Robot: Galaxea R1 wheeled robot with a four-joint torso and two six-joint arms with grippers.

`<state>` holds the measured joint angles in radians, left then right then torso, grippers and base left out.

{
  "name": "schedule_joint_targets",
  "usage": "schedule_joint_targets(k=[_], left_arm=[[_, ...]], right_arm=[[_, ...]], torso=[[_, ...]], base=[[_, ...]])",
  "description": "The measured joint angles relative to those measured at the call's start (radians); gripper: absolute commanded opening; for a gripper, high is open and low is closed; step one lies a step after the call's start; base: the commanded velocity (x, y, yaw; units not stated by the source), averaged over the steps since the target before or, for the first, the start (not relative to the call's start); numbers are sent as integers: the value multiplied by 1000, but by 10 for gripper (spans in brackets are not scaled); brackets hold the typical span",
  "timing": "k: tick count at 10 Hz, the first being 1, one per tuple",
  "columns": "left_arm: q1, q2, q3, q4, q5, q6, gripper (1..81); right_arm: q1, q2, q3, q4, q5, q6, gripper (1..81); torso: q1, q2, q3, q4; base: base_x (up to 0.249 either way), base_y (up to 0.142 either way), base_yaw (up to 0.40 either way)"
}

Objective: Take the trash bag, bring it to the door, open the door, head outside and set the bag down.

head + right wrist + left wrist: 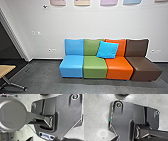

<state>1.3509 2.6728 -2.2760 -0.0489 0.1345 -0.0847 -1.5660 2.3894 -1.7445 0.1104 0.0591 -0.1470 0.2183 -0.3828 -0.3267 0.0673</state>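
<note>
The head view looks across a dark grey floor (pixel 45 75) to a row of low, smooth padded seats: a light blue seat (pixel 71 68), a green seat (pixel 95 70), an orange seat (pixel 119 70) and a dark brown seat (pixel 146 68). A bright blue square cushion (pixel 107 50) leans where the green and orange backrests meet. Nearer, on the left, is a pale wood-topped table (pixel 6 70) on metal legs, and beyond it a slanting pale frame (pixel 15 36) edges a dark area; whether that is the door, I cannot tell.

Where the trash bag is, I cannot tell, nor whether it is being carried. Going by the task alone, it should be soft and slack, of thin film that may slip or tear, its weight depending on what is inside. The gathered neck would be the best hold, with several folds taken together; a pinch on one layer of the side could stretch or split it, and the load would likely swing as the robot drives.

Both wrist views look down past the robot's wide dark plate (pixel 126 119). For the left gripper and the right gripper alike, I cannot tell how far open each is, or whether it holds or touches anything.
</note>
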Motion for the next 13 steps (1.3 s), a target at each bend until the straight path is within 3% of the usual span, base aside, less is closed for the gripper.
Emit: schedule_joint_targets(k=[6, 11, 13], left_arm=[[-98, -14, 16, -72, 79, 0, 811], [-171, -16, 17, -127, 129, 0, 811], [-206, -15, 17, -138, 145, 0, 811]], right_arm=[[28, -123, 131, 39, 4, 9, 811], [30, -184, 193, 40, 18, 9, 811], [37, -227, 227, 43, 52, 10, 811]], torso=[[127, -202, -9, 0], [233, -369, -162, 0], [270, -426, -186, 0]], base=[[0, 0, 0], [0, 0, 0], [0, 0, 0]])
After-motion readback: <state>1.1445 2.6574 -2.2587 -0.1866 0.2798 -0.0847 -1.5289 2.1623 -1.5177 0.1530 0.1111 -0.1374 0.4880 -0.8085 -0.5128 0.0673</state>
